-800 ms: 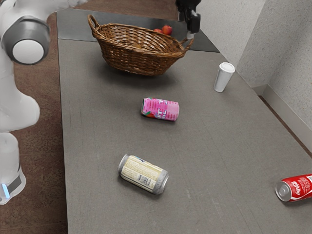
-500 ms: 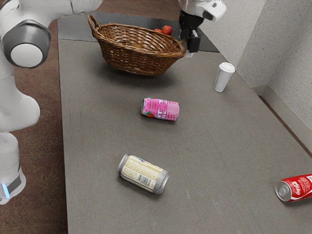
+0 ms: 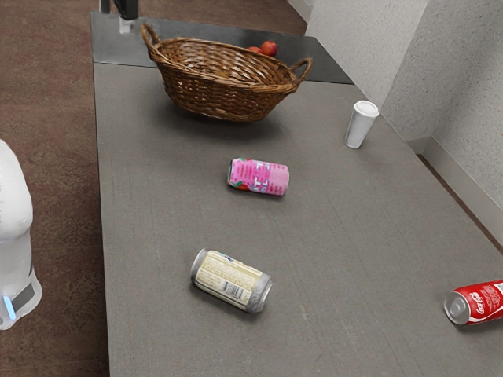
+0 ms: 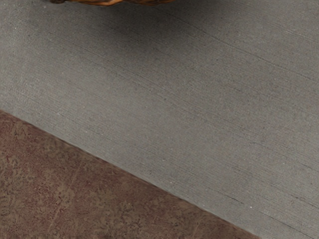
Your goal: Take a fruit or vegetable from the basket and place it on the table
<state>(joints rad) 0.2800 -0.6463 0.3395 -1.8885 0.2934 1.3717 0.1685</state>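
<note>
The gripper (image 3: 123, 14) is at the exterior view's far left, apart or closed I cannot tell; red fruits (image 3: 269, 49) show at the far rim of the basket (image 3: 224, 93), perhaps already out on the table (image 3: 169, 243): probably retreat, else the next move calls for reaching over to grasp one

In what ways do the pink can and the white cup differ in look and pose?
The pink can lies on its side, while the white cup stands upright. The pink can has printed lettering; the white cup looks plain. The pink can is straight-sided; the white cup narrows toward its base. Both are on the table.
</note>
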